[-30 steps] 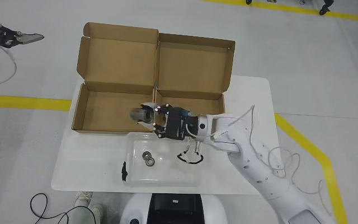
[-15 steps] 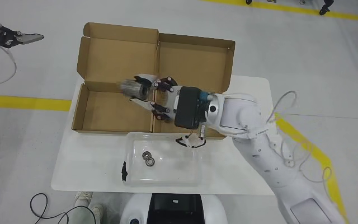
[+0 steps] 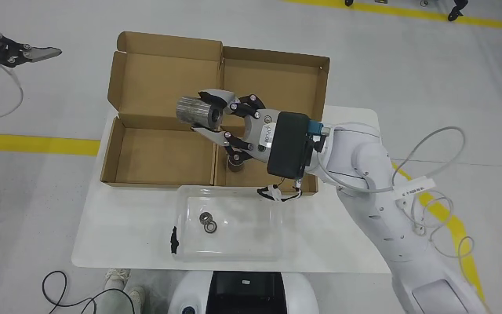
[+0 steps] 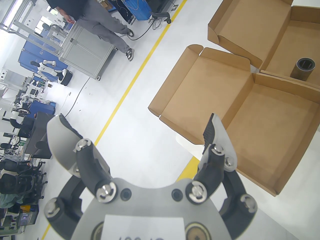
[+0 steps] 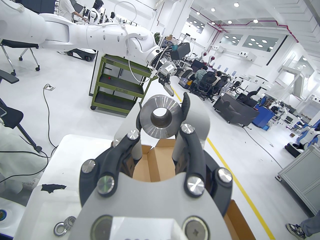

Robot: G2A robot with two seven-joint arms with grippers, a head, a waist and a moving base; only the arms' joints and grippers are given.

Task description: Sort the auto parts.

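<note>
Top view, right gripper [image 3: 208, 114] holding steel cylinder [image 3: 190, 110]

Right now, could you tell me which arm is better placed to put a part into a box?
Right. The right gripper holds a metal cylinder above the boxes; the left gripper hangs open and empty over the floor, off the table.

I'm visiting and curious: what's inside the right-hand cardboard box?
One dark tube stands upright in the box, near its left wall. The right gripper, holding a silver cylinder, covers much of the floor from above, so anything beneath it is hidden.
</note>
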